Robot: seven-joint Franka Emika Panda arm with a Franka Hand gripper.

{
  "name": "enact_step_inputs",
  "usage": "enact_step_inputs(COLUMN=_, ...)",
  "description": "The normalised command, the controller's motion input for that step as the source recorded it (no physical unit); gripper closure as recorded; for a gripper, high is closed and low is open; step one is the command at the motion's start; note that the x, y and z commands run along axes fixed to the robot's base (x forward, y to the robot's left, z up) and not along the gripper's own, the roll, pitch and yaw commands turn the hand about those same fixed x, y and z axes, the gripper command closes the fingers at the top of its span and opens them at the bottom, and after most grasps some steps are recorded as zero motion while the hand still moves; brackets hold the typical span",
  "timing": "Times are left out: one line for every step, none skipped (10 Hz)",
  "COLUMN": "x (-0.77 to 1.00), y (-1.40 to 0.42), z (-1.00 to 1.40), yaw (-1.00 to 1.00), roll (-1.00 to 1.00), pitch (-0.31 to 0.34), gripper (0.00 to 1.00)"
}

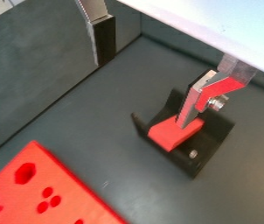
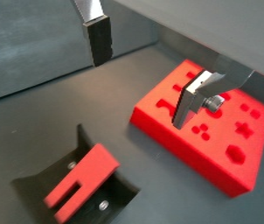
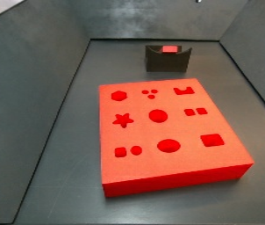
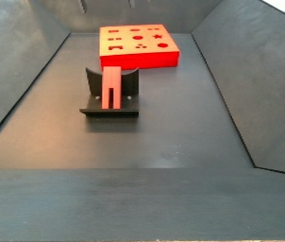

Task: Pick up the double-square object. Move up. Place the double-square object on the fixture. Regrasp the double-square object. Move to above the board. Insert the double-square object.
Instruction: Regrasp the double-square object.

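Note:
The double-square object (image 1: 170, 133) (image 2: 86, 179) is a small red elongated block lying on the dark fixture (image 1: 211, 144) (image 2: 35, 188). Both side views show it there too, the block (image 3: 168, 49) (image 4: 113, 87) resting in the fixture (image 3: 156, 61) (image 4: 108, 112). My gripper (image 1: 152, 70) (image 2: 146, 70) hangs open above the floor with nothing between its fingers (image 1: 198, 101) (image 2: 96, 39). It is apart from the block and barely shows at the top edge of the side views. The red board (image 3: 170, 132) (image 4: 139, 45) (image 1: 35, 188) (image 2: 204, 127) lies flat beside the fixture.
Sloped dark grey walls (image 3: 35, 79) (image 4: 240, 76) enclose the grey floor (image 4: 145, 151) on all sides. A white surface (image 1: 204, 26) shows beyond the rim in a wrist view.

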Motion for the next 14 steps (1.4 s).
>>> enact_step_inputs(x=-0.04, y=-0.02, z=0.0, yaw=0.02, roll=1.0, pitch=0.0, gripper=0.0)
enact_step_inputs(x=-0.04, y=-0.02, z=0.0, yaw=0.02, roll=1.0, pitch=-0.01, gripper=0.0)
enact_step_inputs(x=-0.03, y=-0.02, z=0.0, yaw=0.02, roll=1.0, pitch=-0.014, gripper=0.0)
enact_step_inputs(x=-0.03, y=-0.02, z=0.0, yaw=0.02, roll=1.0, pitch=-0.019, gripper=0.0)
enact_step_inputs(x=-0.03, y=-0.02, z=0.0, yaw=0.02, roll=1.0, pitch=-0.019, gripper=0.0)
enact_step_inputs(x=-0.02, y=-0.02, z=0.01, yaw=0.02, roll=1.0, pitch=-0.016, gripper=0.0)
enact_step_inputs(x=-0.01, y=-0.02, z=0.01, yaw=0.03, roll=1.0, pitch=-0.012, gripper=0.0)
enact_step_inputs(x=0.01, y=-0.02, z=0.0, yaw=0.03, roll=1.0, pitch=-0.003, gripper=0.0)
enact_step_inputs(x=0.02, y=-0.02, z=0.0, yaw=0.03, roll=1.0, pitch=0.0, gripper=0.0)
enact_step_inputs(x=0.03, y=-0.02, z=-0.01, yaw=0.03, roll=1.0, pitch=0.017, gripper=0.0)
enact_step_inputs(x=0.04, y=-0.03, z=-0.01, yaw=0.03, roll=1.0, pitch=0.024, gripper=0.0)
enact_step_inputs(x=0.05, y=-0.03, z=-0.01, yaw=0.04, roll=1.0, pitch=0.048, gripper=0.0)
enact_step_inputs(x=0.06, y=-0.03, z=-0.01, yaw=0.04, roll=1.0, pitch=0.062, gripper=0.0)
enact_step_inputs(x=0.08, y=-0.04, z=-0.01, yaw=0.07, roll=1.0, pitch=0.112, gripper=0.0)
